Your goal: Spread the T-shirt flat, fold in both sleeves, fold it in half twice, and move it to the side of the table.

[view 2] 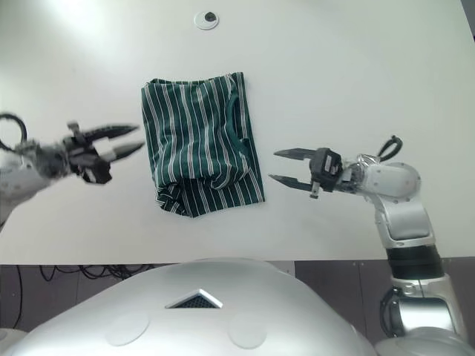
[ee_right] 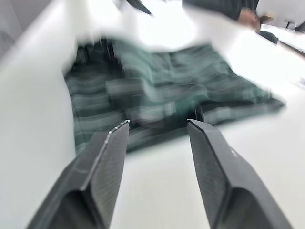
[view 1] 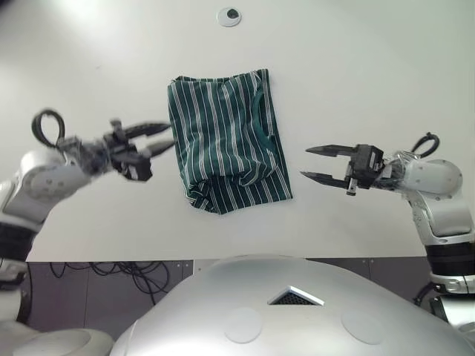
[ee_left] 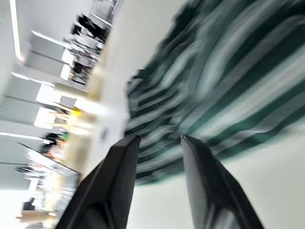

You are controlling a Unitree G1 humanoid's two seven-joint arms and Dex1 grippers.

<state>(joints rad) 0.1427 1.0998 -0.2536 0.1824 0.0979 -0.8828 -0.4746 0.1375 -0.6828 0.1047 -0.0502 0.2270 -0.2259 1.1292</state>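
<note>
The T-shirt (view 1: pixel 226 137), dark green with thin white stripes, lies on the white bench (view 1: pixel 356 67) as a folded, roughly rectangular bundle, directly between the left jaws and the right jaws. The left jaws stand apart, and their two dark fingers (view 1: pixel 148 128) point at the shirt's nearer side edge. The tips are level with the bundle's middle and just beside the cloth. Whether they touch it cannot be told. In the left wrist view the striped fabric lies right past the parted tips, blurred, with a little bare bench under them. The right jaws are also apart, with nothing between them. Their fingers (view 1: pixel 326 150) point at the opposite side edge of the shirt, and a strip of bare bench separates the tips from the cloth, so they are near it but clearly apart. In the right wrist view the shirt lies across the bench beyond that gap. The shirt's far edge, away from both jaws and the robot, runs fairly straight. Its near edge is rumpled and bunches at the corner on the left jaws' side. A curved seam runs down the fabric on the side facing the right jaws. Beyond the far edge, well apart from either jaws, a small round white disc (view 1: pixel 229 16) with a dark centre sits on the bench. Dark cables (view 1: pixel 126 271) lie on the floor below the bench's near edge.
</note>
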